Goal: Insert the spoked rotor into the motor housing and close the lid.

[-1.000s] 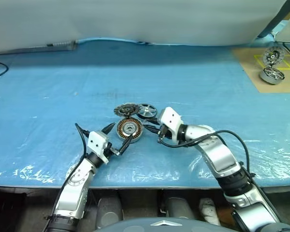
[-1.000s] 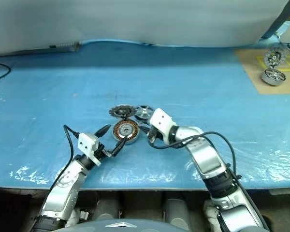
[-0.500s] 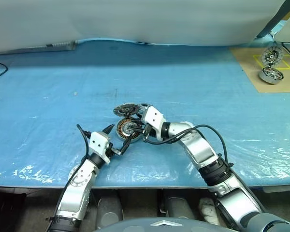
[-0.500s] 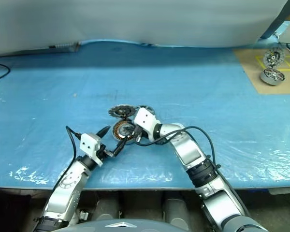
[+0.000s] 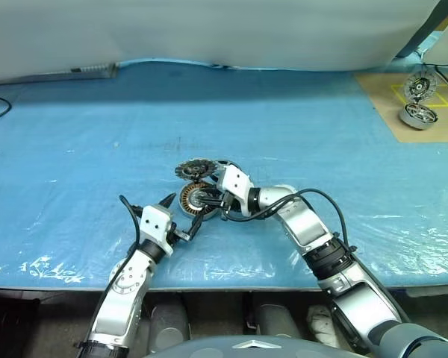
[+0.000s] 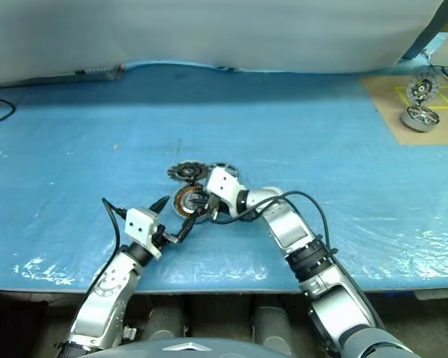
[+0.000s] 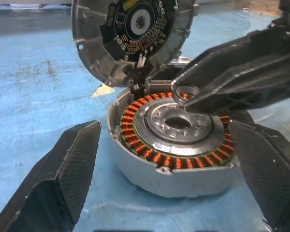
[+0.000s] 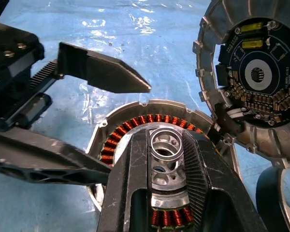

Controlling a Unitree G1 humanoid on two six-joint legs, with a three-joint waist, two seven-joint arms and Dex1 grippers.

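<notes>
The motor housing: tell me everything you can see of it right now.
The motor housing is a round, shallow grey-metal cup standing flat on the blue table cover. Inside runs a ring of copper-orange windings around a shiny silver centre with a bore. The lid leans tilted at its far rim, circuit face showing. The right pincer is closed on a small silver ring just over the hub at its centre. The left pincer is open, one finger on either side of the housing, apart from its wall.
</notes>
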